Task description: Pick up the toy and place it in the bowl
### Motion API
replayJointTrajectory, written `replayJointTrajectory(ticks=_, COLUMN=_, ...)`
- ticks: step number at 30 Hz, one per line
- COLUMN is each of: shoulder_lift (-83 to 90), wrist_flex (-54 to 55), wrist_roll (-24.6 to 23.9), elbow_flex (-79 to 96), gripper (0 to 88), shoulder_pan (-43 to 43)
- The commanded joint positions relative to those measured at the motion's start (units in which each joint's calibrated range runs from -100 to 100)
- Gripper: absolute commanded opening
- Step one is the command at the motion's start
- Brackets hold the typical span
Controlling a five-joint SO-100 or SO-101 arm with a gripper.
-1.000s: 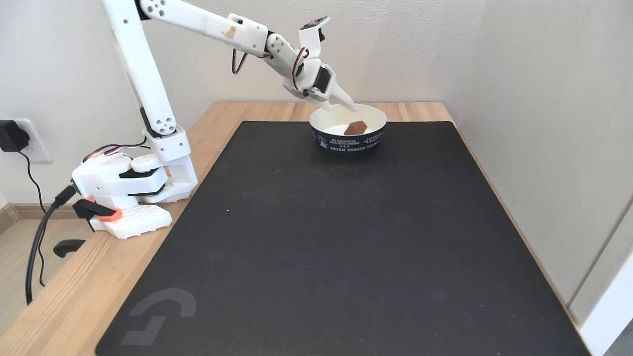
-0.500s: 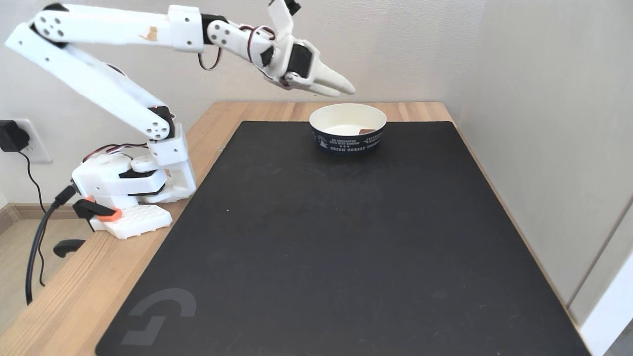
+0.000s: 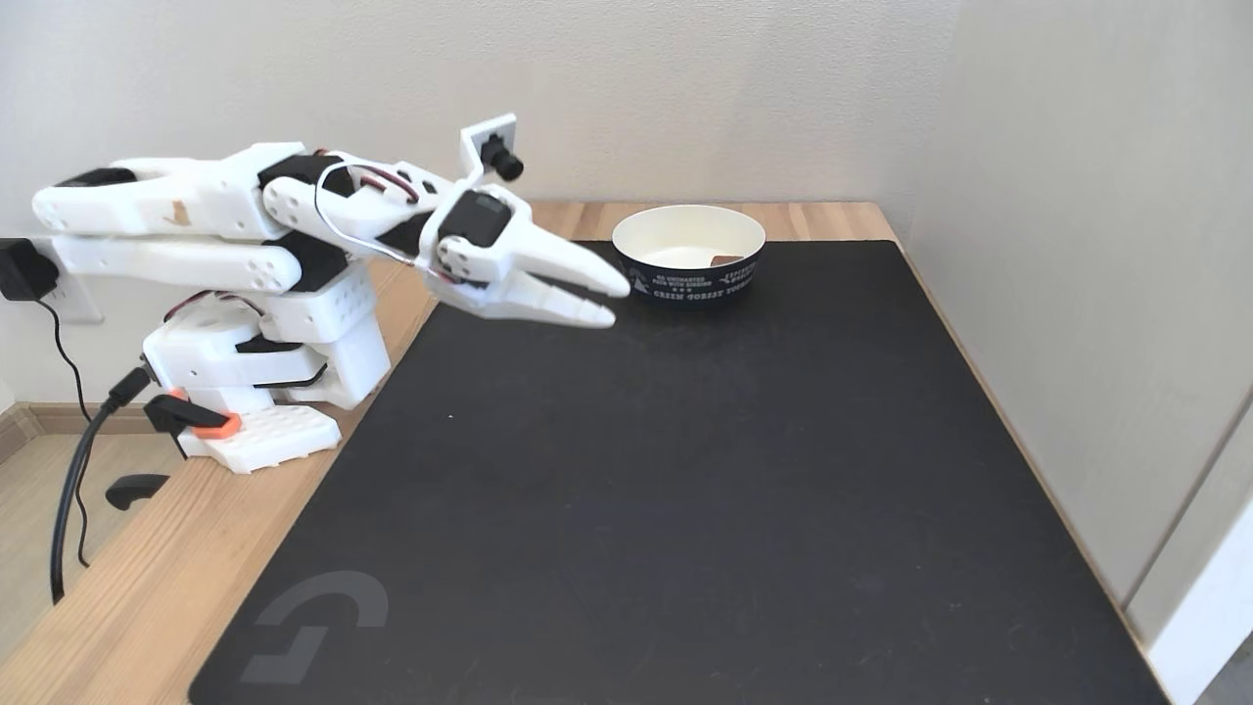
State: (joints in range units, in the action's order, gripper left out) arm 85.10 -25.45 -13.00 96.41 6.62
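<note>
The paper bowl (image 3: 689,276), navy outside with white lettering and cream inside, stands at the far edge of the black mat. A sliver of the reddish-brown toy (image 3: 726,259) shows inside it, against the right inner wall, mostly hidden by the rim. My white gripper (image 3: 617,303) hangs low over the mat just left of the bowl, pointing right. Its two fingers stand a little apart with nothing between them. The arm is folded back over its base.
The black mat (image 3: 685,470) covers most of the wooden table (image 3: 127,587). The arm's base (image 3: 255,382) is clamped at the left edge, with cables and a wall plug (image 3: 20,269) beside it. A wall panel (image 3: 1087,274) runs close along the right side.
The toy dropped from the fingers into the bowl. The arm then lifted away, swung left and folded down; the gripper now sits low, left of the bowl.
</note>
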Motion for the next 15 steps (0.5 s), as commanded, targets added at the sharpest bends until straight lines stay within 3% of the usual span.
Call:
replayJointTrajectory(ticks=1, shoulder_lift=6.7, wrist_flex=-7.7, wrist_roll=6.5, elbow_flex=1.5, gripper=12.7, shoulder_pan=0.0)
replayJointTrajectory(ticks=4, shoulder_lift=11.5, wrist_flex=-14.7, wrist_roll=10.1, elbow_flex=2.1, gripper=12.7, shoulder_pan=-1.8)
replayJointTrajectory(ticks=9, shoulder_lift=14.4, wrist_flex=-22.6, wrist_roll=11.5, elbow_flex=3.0, gripper=12.7, shoulder_pan=-2.1)
replayJointTrajectory(ticks=12, shoulder_lift=14.4, wrist_flex=-27.3, wrist_roll=15.5, elbow_flex=3.0, gripper=13.2, shoulder_pan=-1.6)
replayJointTrajectory(ticks=15, shoulder_lift=14.4, wrist_flex=-28.3, wrist_roll=15.7, elbow_flex=3.0, gripper=13.2, shoulder_pan=-1.6)
